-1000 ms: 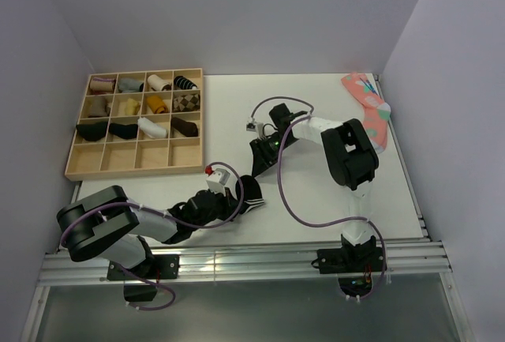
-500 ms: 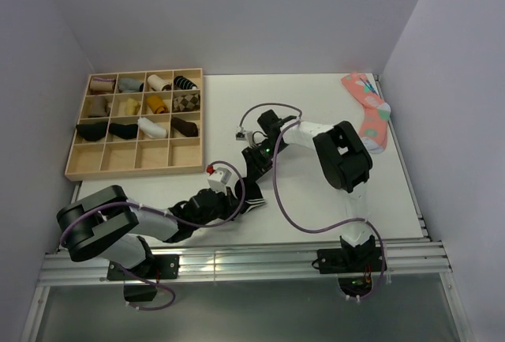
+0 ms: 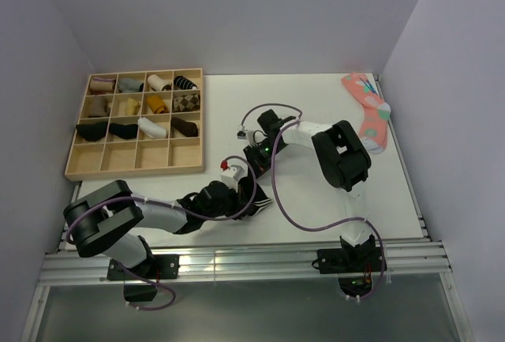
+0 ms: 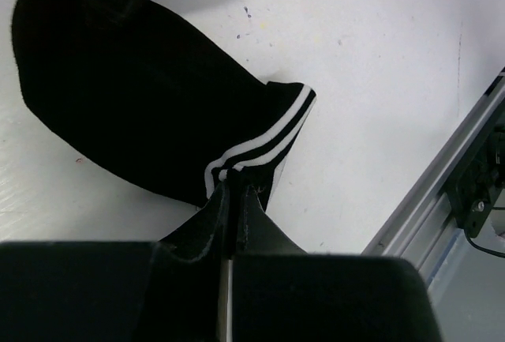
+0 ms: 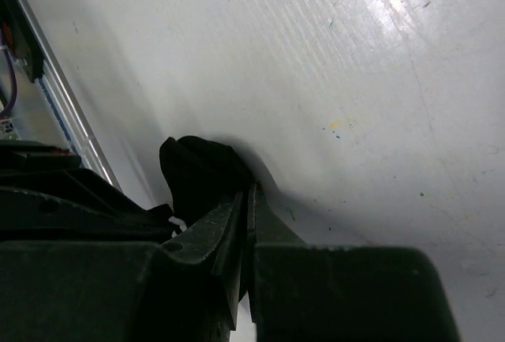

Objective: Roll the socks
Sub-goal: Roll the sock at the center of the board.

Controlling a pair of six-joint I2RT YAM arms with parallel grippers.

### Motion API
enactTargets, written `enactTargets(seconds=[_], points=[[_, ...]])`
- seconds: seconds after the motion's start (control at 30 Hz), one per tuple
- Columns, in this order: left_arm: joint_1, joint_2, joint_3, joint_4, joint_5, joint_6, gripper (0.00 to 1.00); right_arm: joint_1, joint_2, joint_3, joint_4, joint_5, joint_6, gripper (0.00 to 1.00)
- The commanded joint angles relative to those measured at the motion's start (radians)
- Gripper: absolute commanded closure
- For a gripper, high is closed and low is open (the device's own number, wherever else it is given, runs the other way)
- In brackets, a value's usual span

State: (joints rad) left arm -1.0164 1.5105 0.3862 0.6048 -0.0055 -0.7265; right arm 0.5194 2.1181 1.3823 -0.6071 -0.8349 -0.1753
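Note:
A black sock with thin white cuff stripes [image 4: 260,133] lies bunched on the white table, between my two grippers in the top view [image 3: 258,200]. My left gripper [image 4: 235,190] is shut on the striped cuff edge, low over the table near the front edge [image 3: 245,198]. My right gripper [image 5: 248,193] is shut on the sock's other end, a black fold [image 5: 201,172] that is lifted a little off the table. In the top view the right gripper [image 3: 254,164] sits just behind the left one. Only one sock layer can be told apart.
A wooden compartment tray [image 3: 132,171] holding several rolled socks stands at the back left. A pink patterned sock [image 3: 369,113] lies at the back right by the wall. The metal rail [image 3: 237,259] runs along the near edge, close to the left gripper [image 4: 450,192].
My right gripper has come slightly forward and left towards the left gripper and closed on its end of the sock. My left gripper has shifted a little right with the cuff.

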Motion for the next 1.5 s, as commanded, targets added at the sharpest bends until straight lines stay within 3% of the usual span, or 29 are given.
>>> enactTargets(seconds=[0.0,0.33,0.5,0.63,0.73,0.93,1.13,1.47], points=[[0.004,0.036,0.025,-0.131,0.096,-0.025,1.0,0.002,0.009,0.041,0.078,0.023,0.034,0.94],[0.13,0.051,0.04,-0.222,0.295,-0.122,1.0,-0.001,-0.009,0.003,0.174,0.057,0.095,0.94],[0.2,0.034,0.085,-0.338,0.361,-0.132,1.0,-0.002,-0.026,-0.023,0.21,0.072,0.111,0.75],[0.233,0.047,0.114,-0.425,0.392,-0.12,1.0,-0.013,-0.055,-0.051,0.256,0.077,0.151,0.49],[0.268,0.065,0.135,-0.487,0.41,-0.102,1.0,-0.022,-0.085,-0.071,0.286,0.091,0.174,0.43],[0.318,0.079,0.18,-0.569,0.438,-0.082,1.0,-0.096,-0.188,-0.156,0.375,0.108,0.241,0.43],[0.341,0.117,0.267,-0.675,0.461,-0.028,1.0,-0.171,-0.274,-0.19,0.31,0.097,0.186,0.46],[0.345,0.192,0.394,-0.778,0.486,0.024,1.0,-0.168,-0.406,-0.285,0.052,-0.018,-0.245,0.51]])
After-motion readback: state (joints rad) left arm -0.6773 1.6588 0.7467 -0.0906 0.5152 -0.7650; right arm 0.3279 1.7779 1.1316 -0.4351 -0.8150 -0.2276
